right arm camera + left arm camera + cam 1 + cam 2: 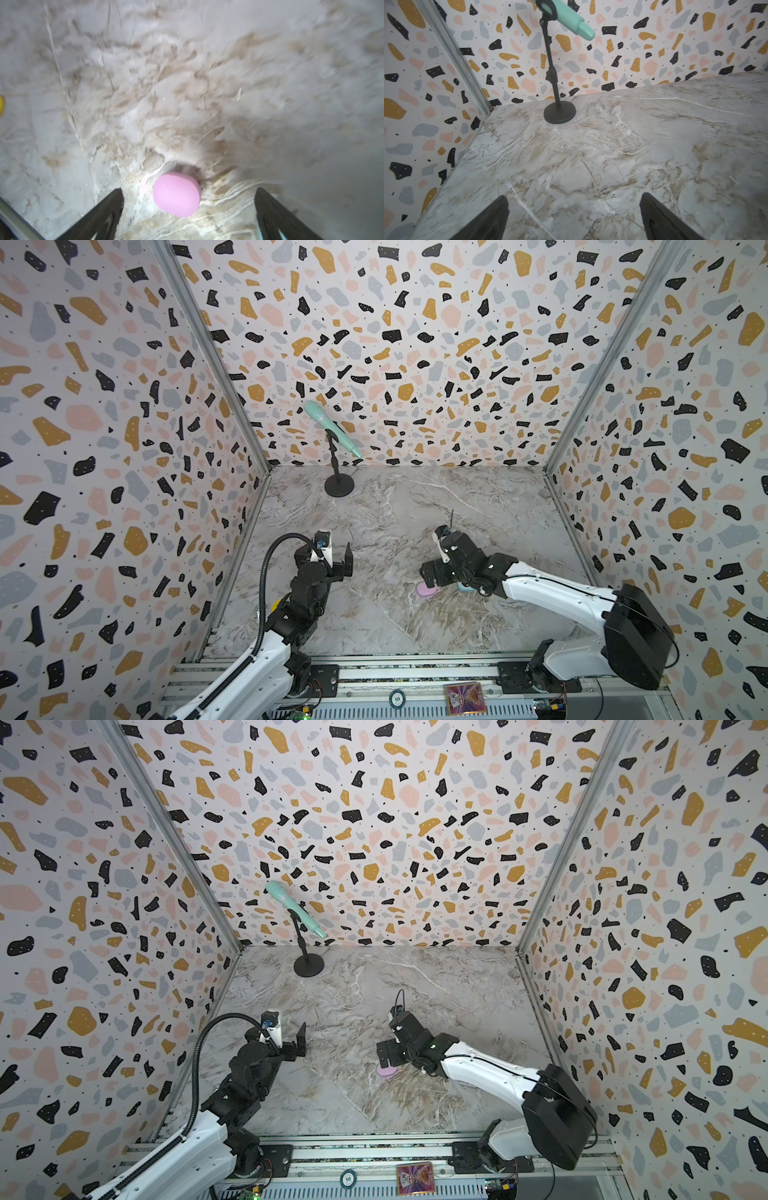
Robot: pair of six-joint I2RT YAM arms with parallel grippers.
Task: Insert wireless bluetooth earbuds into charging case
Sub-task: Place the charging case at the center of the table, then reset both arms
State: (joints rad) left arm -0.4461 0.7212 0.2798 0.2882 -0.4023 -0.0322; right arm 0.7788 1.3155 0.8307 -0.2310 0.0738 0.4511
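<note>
— Left wrist view first: what have your left fingers (pixel 574 196) got?

— Nothing. They stand spread wide, with only bare bench (pixel 654 145) showing between them, and I hold them clear of it. Past them a mint mic (pixel 571 25) sits tilted in its stand (pixel 559 114) by the back wall. In a top view a yellow bit (pixel 274 605) shows on the bench behind my left arm; I cannot tell what it is.

— And further right?

— My right fingers (pixel 189 190) are spread wide as well, pointing down at the bench. The pink case (pixel 176 194) lies shut between them, apart from both, a little nearer one than the other. I grip nothing. In both top views my wrist covers part of that case.

— Anything beside it?

— A teal bit (pixel 463 588) peeks out from under my right arm, near the pink case. Too little shows to name it.

— Where are the buds?

— I cannot tell. They are hidden from every view, and with the pink case closed its inside is hidden too.
</note>
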